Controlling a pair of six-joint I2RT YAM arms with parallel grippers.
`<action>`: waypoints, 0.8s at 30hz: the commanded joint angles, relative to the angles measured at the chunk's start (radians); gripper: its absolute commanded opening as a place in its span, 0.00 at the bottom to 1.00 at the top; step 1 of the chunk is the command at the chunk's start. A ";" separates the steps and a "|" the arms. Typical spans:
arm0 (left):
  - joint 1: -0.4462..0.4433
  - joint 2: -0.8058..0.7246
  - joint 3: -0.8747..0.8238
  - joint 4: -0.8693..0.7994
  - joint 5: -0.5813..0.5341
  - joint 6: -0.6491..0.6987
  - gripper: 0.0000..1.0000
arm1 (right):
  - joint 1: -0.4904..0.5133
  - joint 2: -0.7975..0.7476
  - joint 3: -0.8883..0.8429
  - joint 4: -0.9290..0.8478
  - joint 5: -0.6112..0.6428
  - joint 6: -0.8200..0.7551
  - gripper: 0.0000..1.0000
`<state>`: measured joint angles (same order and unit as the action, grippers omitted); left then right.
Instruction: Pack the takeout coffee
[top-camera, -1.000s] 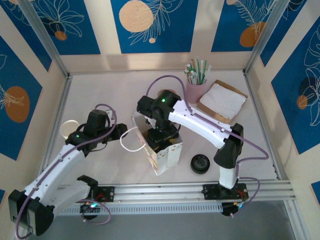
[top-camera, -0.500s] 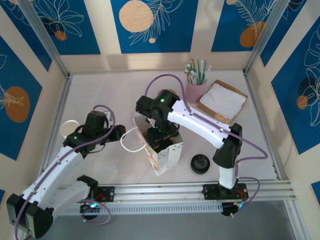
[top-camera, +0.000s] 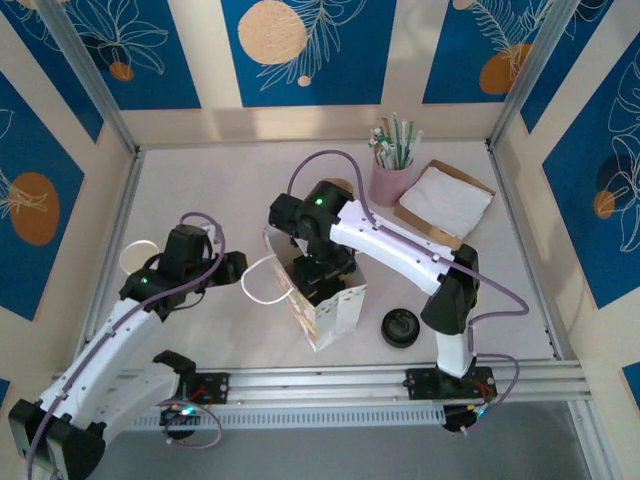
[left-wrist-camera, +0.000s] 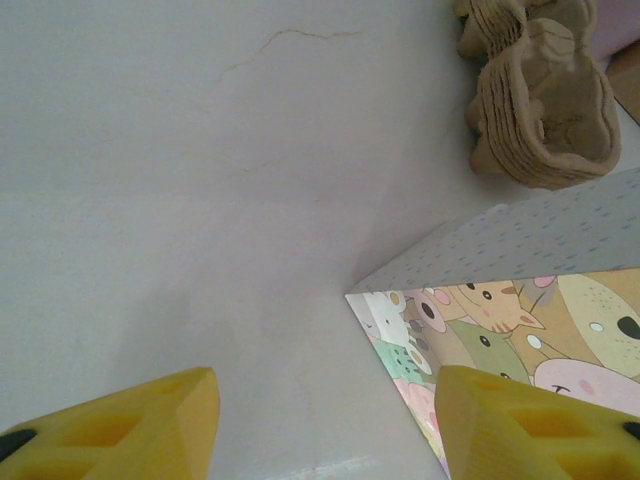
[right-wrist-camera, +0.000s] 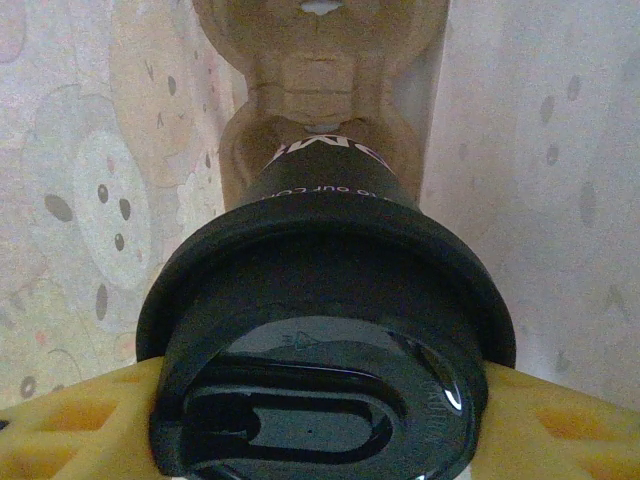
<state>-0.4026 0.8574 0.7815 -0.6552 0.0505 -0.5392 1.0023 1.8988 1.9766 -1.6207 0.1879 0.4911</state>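
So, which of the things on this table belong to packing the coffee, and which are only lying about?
For the job: takeout coffee, held by the right gripper; cartoon paper bag.

Lying about: loose black lid, pink cup of straws, napkins, cream paper cup.

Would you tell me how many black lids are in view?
2. One loose lid lies on the table beside the paper bag; the other lid caps the takeout coffee inside the bag, held by the right gripper. Others may be hidden.
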 joint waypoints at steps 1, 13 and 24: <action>0.010 -0.025 0.033 -0.019 -0.014 0.026 0.63 | 0.006 0.005 0.010 -0.159 0.008 0.013 0.63; 0.011 -0.044 0.037 -0.014 0.003 0.034 0.72 | 0.005 0.022 0.002 -0.159 0.015 0.008 0.63; 0.011 -0.051 0.032 -0.004 0.020 0.035 0.72 | 0.001 0.034 -0.005 -0.159 0.019 0.008 0.63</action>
<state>-0.3996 0.8253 0.7887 -0.6632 0.0513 -0.5201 1.0019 1.9232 1.9762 -1.6207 0.1993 0.4911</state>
